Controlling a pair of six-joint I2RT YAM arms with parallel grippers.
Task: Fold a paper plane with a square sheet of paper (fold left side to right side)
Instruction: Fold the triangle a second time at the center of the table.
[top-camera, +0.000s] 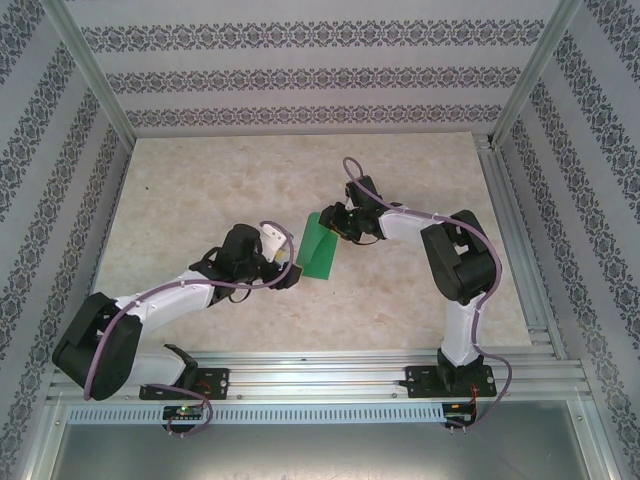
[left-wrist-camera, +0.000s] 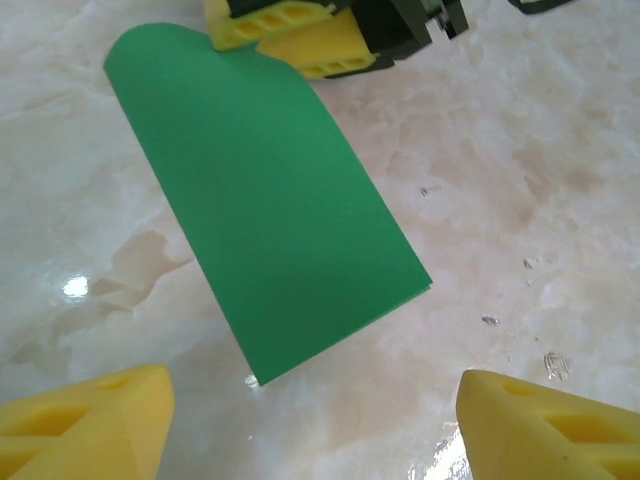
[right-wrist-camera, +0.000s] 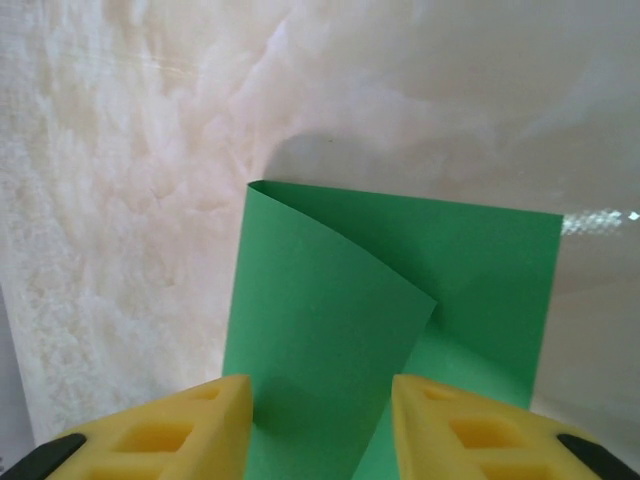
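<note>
Right gripper (right-wrist-camera: 320, 395) is standing at the far end of the paper (right-wrist-camera: 490, 290) with its jaws parted. The overhead view is showing it (top-camera: 333, 225) at that same far end of the paper (top-camera: 320, 252). Its yellow fingers (right-wrist-camera: 160, 435) are straddling a loose flap of the green sheet. Whether the pads are touching the flap I cannot tell. The flap is curling over from the paper's left edge and lying across the flat layer beneath, which is showing past it on the right. The bend is looking rounded, not pressed into a crease.

Left gripper (left-wrist-camera: 310, 400) is hovering at the near end of the paper (left-wrist-camera: 270, 220), jaws wide open and holding nothing. Its two fingers (left-wrist-camera: 90, 425) are sitting apart from the sheet, with the paper's near corner lying just ahead of the gap between them. From above, this gripper (top-camera: 290, 272) is sitting just beside the paper's near left corner.

From the left wrist, the sheet is appearing as a long green strip lying on the marbled table (top-camera: 200, 200), and the rounded end is reaching up to the right gripper (left-wrist-camera: 300, 40). The paper is lying between the two grippers.
</note>
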